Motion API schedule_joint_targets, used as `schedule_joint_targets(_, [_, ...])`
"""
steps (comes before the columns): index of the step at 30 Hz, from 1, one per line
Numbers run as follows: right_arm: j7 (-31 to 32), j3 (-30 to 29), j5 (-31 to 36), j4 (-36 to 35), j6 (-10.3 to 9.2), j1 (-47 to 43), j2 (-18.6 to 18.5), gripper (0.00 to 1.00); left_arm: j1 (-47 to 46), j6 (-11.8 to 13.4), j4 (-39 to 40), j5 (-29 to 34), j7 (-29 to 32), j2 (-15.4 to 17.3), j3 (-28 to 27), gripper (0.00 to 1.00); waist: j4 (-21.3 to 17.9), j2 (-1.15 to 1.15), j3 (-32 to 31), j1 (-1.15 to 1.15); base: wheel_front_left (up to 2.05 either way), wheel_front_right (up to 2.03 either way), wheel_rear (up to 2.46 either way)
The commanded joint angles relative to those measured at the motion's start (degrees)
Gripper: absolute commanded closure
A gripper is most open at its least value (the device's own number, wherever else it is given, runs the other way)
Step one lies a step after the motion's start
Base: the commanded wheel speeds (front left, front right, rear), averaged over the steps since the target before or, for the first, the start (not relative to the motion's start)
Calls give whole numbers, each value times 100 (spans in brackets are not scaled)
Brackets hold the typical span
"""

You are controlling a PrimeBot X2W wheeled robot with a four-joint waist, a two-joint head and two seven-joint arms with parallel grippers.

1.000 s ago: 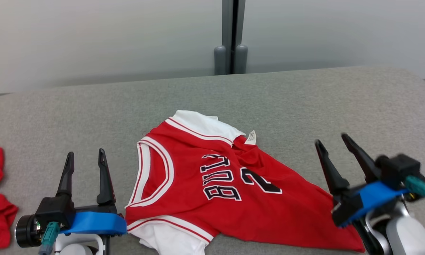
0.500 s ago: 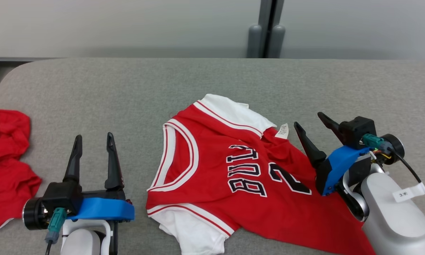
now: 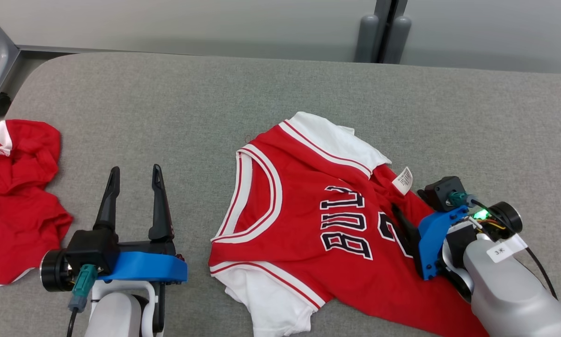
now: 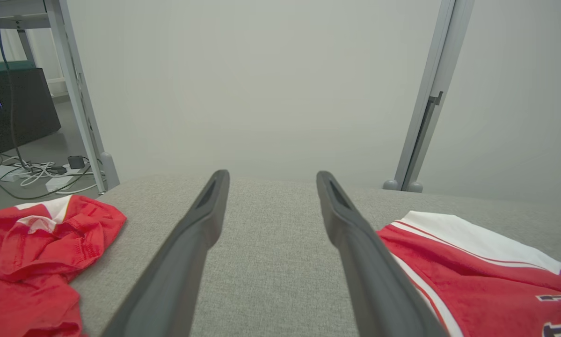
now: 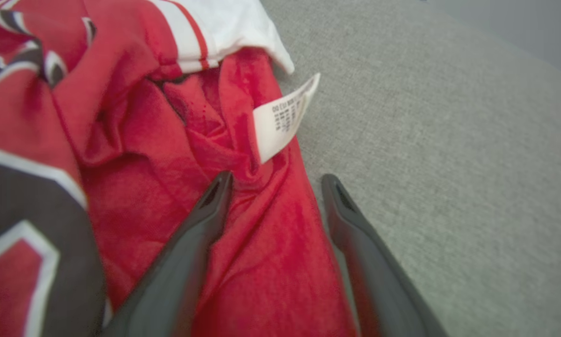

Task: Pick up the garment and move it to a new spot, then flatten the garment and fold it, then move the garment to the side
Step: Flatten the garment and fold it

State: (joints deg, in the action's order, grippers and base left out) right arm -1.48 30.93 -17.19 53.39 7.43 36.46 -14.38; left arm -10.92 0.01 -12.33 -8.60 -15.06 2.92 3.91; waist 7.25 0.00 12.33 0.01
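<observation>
Two red garments lie on the grey tabletop (image 3: 168, 103). The garment (image 3: 308, 224), a red jersey with white trim and black lettering, is spread mostly flat near the middle, its lower edge reaching the tabletop's near side. It has one white care label (image 5: 282, 119) sticking out at its right edge. The second red garment (image 3: 18, 196) sits crumpled at the far left, well apart from the first.

The left gripper (image 3: 135, 168) hovers over bare tabletop between the two garments, its jaws wide and holding nothing. The right gripper (image 5: 276, 180) is tilted down at the jersey's right edge just below the label, jaws wide: one finger is over the red cloth, the other over the tabletop just beside the hem. Whether the tips touch the cloth cannot be told.
</observation>
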Motion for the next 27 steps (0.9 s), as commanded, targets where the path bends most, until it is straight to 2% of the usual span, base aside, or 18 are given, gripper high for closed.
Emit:
schedule_joint_targets(1, [178,173,-87,243,15,-131,79,11,-81,27,-9,-13,-16,-6,-11,0,-12,0,-13,-1,0,0,0])
schedule_joint_targets(3, [204,316,-236,388,15,-113,120,100,-71,41,-19,-17,-16,-6,-7,0,-36,0,-38,-1,0,0,0])
schedule_joint_targets(11, [-664,277,-686,479,6,252,-43,100,91,13,-47,4,-16,-6,-71,0,-216,0,-318,-1,0,0,0])
schedule_joint_targets(15, [-1201,60,-891,255,6,296,-136,100,242,-20,-27,28,-16,-7,-169,0,-390,0,-503,-1,0,0,0])
schedule_joint_targets(21, [-1347,-262,-1034,-302,6,352,-301,100,339,-51,18,41,-16,-5,-254,0,-544,0,-558,-1,0,0,0])
schedule_joint_targets(27, [-1376,-783,-826,-870,7,384,-486,100,288,-54,21,46,-17,-5,-250,0,-594,0,-550,-1,0,0,0])
